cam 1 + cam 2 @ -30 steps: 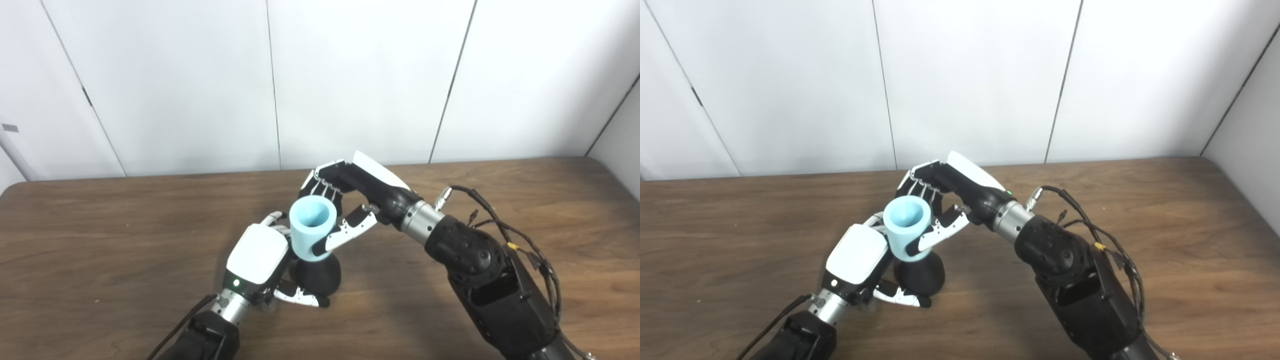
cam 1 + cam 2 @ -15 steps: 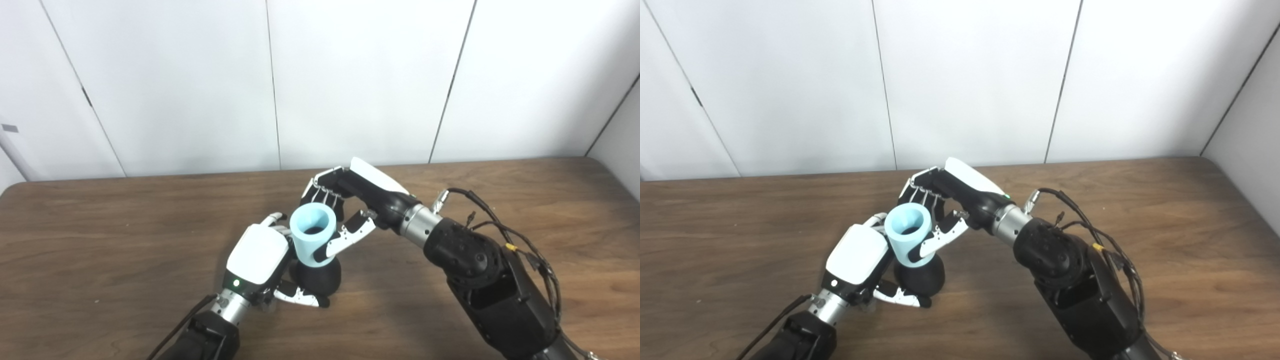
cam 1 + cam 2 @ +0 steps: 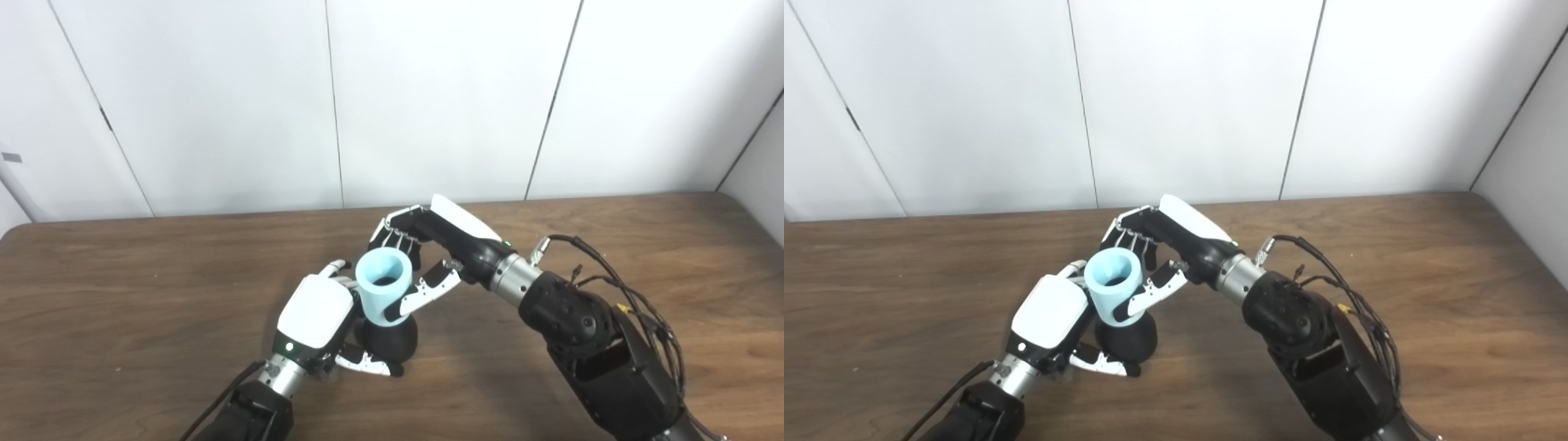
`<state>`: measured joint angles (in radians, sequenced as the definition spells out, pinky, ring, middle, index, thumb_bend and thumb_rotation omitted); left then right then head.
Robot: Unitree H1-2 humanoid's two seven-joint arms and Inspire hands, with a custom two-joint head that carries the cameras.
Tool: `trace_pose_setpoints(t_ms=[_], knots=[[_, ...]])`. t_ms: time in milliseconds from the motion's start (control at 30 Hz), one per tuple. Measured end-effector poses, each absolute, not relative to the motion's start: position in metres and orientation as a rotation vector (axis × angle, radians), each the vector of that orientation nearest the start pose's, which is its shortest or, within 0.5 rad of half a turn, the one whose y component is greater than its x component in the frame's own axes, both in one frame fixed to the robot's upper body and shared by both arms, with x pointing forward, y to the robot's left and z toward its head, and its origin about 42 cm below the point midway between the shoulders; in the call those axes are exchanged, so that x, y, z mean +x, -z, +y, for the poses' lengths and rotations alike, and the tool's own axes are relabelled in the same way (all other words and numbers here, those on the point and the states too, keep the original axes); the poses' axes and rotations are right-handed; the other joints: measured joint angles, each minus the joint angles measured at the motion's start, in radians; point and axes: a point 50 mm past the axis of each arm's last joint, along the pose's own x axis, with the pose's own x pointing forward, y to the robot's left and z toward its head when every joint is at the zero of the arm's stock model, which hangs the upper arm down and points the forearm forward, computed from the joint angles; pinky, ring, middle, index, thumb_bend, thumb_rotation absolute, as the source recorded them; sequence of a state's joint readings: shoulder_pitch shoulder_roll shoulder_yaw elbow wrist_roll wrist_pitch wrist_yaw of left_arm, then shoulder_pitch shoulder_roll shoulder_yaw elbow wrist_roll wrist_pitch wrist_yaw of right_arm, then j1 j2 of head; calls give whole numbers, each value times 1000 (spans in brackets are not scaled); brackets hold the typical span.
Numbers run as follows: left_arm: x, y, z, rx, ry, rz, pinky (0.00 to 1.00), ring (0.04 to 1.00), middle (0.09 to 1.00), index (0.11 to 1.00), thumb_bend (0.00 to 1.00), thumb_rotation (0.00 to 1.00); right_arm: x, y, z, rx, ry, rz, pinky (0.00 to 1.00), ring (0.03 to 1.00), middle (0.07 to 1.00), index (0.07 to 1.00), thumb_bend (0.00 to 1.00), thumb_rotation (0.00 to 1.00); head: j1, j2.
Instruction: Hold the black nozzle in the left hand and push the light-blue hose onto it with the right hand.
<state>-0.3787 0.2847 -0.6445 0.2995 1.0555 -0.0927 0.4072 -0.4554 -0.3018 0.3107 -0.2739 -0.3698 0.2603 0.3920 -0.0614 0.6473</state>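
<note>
The right robot hand stays clamped round the hose, which has come down and tipped more upright over the last second, so a dark shape now shows inside its open top. The left robot hand keeps its grip on the nozzle, low over the bench. The hose looks partly seated; more downward push probably remains.

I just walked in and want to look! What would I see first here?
The light-blue hose stands out most, a short pale tube in the middle of the brown table. The right hand grips it, pressing it onto the black nozzle, which the left hand holds just below.
</note>
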Motion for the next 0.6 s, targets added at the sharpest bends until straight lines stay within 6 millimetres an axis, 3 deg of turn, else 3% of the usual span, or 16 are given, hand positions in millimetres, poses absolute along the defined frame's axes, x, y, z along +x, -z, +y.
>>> trace_pose_setpoints(t_ms=[233, 400, 600], knots=[[354, -112, 141, 1347, 325, -687, 806, 460, 424, 484, 504, 0, 359, -253, -171, -787, -597, -265, 740, 849, 899, 909, 1000, 349, 0, 0], [354, -112, 140, 1347, 325, -692, 806, 461, 424, 484, 504, 0, 360, -254, -174, -782, -592, -251, 833, 905, 944, 981, 1000, 385, 0, 2], [354, -112, 140, 1348, 325, -694, 803, 459, 424, 486, 504, 0, 359, -255, -174, -778, -596, -228, 830, 918, 963, 1000, 1000, 402, 0, -2]])
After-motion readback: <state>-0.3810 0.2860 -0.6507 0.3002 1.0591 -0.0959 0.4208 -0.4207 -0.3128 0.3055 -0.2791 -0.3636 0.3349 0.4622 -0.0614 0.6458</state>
